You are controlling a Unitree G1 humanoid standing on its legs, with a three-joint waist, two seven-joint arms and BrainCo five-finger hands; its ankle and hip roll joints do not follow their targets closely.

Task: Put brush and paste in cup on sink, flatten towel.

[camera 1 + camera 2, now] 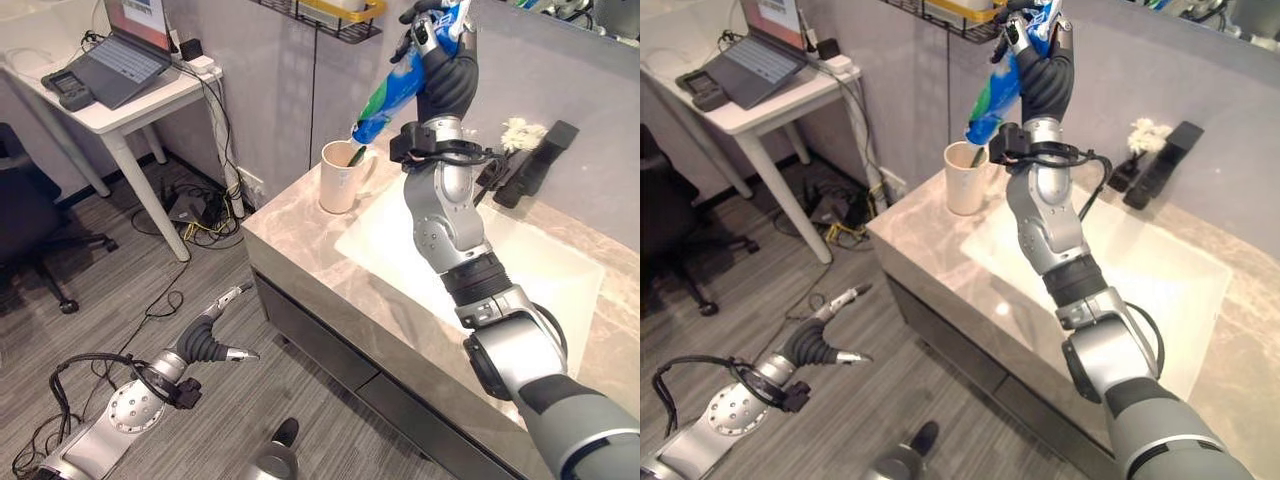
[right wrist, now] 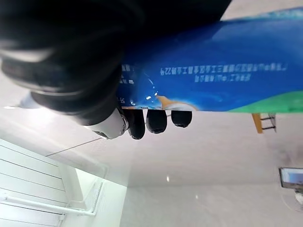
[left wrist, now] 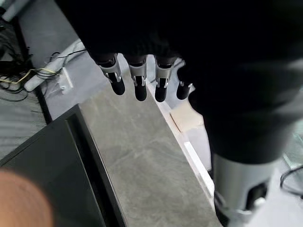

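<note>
Toothpaste tube (image 1: 405, 85) gripped in right hand (image 1: 446, 62) — lower end over cup (image 1: 343, 177); left hand (image 1: 212, 340) slack-fingered.

I've got my right hand (image 1: 440, 60) up high over the counter, fingers wrapped round the toothpaste tube (image 1: 392, 92), whose lower end hangs right at the mouth of the cup (image 1: 342, 177). There's already something dark standing inside the cup, so room in there is tight. Behind, the wall and the wire shelf (image 1: 335, 20) crowd the space above. The sink basin (image 1: 520, 262) lies open beside my forearm. The black holder (image 1: 530, 165) guards the back edge. My left hand (image 1: 212, 335) hangs low over open floor, clear of the counter front (image 1: 330, 345).
</note>
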